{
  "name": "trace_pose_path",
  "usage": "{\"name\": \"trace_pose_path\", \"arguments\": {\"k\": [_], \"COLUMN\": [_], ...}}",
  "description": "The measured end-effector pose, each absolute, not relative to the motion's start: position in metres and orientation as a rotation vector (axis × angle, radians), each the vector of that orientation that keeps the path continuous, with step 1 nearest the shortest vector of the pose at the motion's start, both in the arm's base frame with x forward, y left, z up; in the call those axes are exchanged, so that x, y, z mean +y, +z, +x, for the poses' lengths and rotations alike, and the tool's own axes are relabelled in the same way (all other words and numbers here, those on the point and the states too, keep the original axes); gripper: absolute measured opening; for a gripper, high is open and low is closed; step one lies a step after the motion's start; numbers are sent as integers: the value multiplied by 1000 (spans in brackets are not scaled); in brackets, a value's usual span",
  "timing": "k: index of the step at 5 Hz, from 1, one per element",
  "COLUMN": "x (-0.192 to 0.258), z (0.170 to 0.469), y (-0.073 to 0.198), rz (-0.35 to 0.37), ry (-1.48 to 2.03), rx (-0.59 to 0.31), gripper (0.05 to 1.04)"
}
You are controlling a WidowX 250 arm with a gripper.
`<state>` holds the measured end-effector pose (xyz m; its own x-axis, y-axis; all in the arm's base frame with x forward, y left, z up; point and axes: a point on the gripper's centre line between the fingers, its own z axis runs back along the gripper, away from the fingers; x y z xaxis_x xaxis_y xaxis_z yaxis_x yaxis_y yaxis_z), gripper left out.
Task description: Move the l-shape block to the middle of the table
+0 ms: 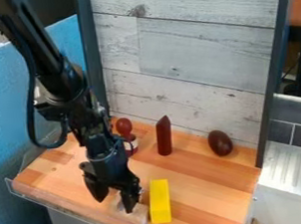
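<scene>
The black gripper hangs over the front left of the table, pointing down. Its two fingers stand apart, so it is open. A pale wooden block, apparently the l-shape block, lies on the table near the front edge. The right fingertip overlaps this block and partly hides it, while the left fingertip is to its left. Whether either finger touches the block, I cannot tell.
Just right of the pale block lies a yellow block. Along the back stand a dark red pointed piece, a dark oval object and a red-topped object. A clear rim edges the front.
</scene>
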<state>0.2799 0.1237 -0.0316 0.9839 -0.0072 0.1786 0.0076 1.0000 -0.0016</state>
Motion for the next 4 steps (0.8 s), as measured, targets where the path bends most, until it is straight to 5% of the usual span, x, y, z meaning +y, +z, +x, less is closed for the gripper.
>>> {"name": "trace_pose_path", "arguments": {"k": [2,4], "x": [127,129], "z": [289,288], "y": [-37,-25], "rz": [0,-65], "ry": [25,28], "rx": [-157,-157], "gripper": [376,288]}}
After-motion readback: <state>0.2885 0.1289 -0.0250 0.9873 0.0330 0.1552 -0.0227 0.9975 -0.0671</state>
